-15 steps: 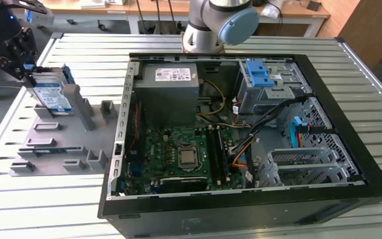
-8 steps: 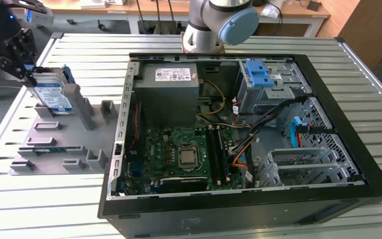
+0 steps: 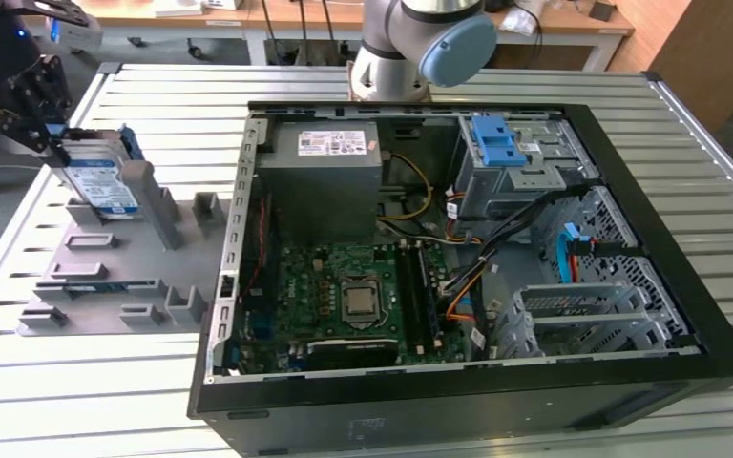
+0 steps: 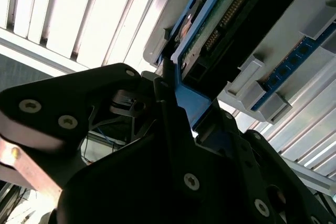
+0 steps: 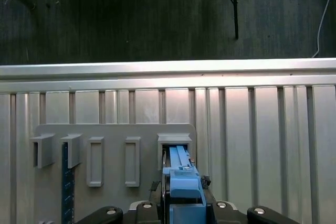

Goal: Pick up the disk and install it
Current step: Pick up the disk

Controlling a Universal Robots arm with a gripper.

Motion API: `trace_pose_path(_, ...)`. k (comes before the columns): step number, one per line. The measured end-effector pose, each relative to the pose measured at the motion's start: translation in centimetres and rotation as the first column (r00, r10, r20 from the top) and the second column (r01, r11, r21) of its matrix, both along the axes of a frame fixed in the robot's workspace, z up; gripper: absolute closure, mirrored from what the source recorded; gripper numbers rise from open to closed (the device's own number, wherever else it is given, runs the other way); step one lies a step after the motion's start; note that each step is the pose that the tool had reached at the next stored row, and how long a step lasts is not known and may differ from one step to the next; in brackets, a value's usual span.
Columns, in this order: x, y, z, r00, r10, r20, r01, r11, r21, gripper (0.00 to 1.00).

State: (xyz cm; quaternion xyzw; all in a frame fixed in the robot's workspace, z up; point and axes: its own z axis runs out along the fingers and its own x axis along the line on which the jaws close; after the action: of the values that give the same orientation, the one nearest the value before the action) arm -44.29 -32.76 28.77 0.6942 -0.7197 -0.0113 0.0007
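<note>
The disk [image 3: 102, 181], silver with a white-and-blue label and a blue carrier frame, stands on edge in a slot of the grey holder plate [image 3: 99, 277] at the exterior view's left. My black gripper [image 3: 54, 143] is at its upper far end, shut on the blue frame. In the second wrist view the fingers [image 4: 163, 103] clamp the blue frame, and the disk's [image 4: 220, 19] green circuit-board side faces the camera. In the first wrist view the disk's [image 5: 178, 158] blue edge runs from its slot back between the gripper [image 5: 181, 184] fingers.
An open computer case [image 3: 672, 315] lies on the slatted metal table, towards the exterior view's right. Inside are a grey power-supply box [image 3: 322, 162], a green motherboard [image 3: 354, 291] and a grey cage with a blue latch [image 3: 507, 143]. A blue memory stick [image 5: 65, 182] sits in the holder.
</note>
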Motion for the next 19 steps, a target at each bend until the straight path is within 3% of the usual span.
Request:
trace_pose_path(8,-0.05,-0.12,0.01,0.9992,0.039,-0.0001,-0.039,0.9992,-0.0015,0.63)
trace_pose_path(14,-0.06,-0.12,0.01,0.9992,0.040,-0.0001,-0.040,0.9992,-0.0023,0.62)
trace_pose_path(15,-0.05,-0.12,0.01,0.9992,0.041,-0.0001,-0.041,0.9992,-0.0023,0.56)
trace_pose_path(19,-0.05,-0.12,0.01,0.9992,0.041,-0.0001,-0.041,0.9992,-0.0024,0.57)
